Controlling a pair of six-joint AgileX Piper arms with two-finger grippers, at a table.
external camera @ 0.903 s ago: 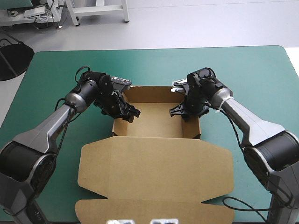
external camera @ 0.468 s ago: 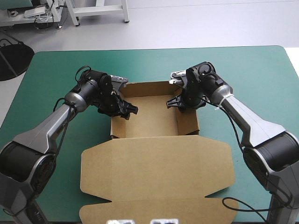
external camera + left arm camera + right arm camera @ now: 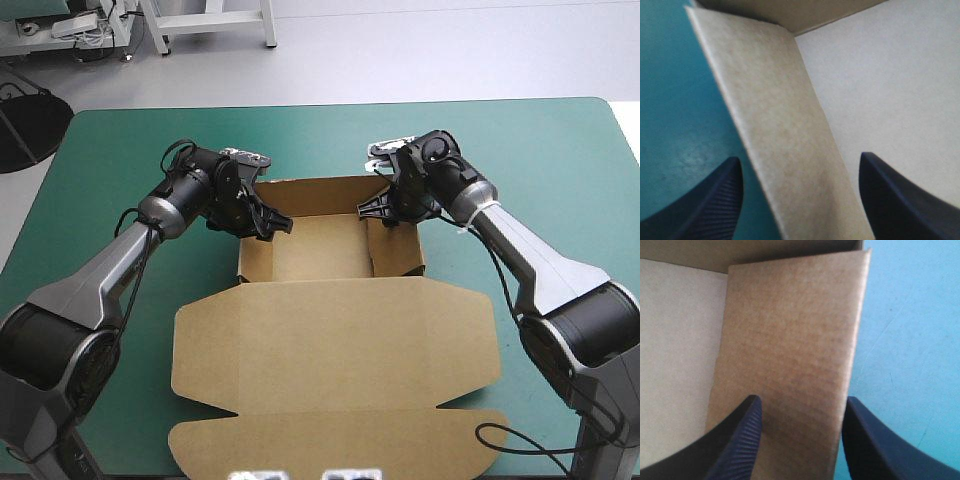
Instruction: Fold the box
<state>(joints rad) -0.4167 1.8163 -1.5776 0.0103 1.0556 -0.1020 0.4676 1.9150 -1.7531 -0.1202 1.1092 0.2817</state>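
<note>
The left hand [image 3: 272,222] and right hand [image 3: 374,209] moved farther, seemingly straddling box [image 3: 330,345] walls.

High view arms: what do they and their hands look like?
The left arm and right arm have silver-grey links, black joints and wrists. The right carries a white band near the wrist. The left hand and right hand each have two black, ribbed, fin-shaped fingers.

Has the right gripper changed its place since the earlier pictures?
Yes. The right gripper has moved toward the far edge of the table and slightly toward its left side.
</note>
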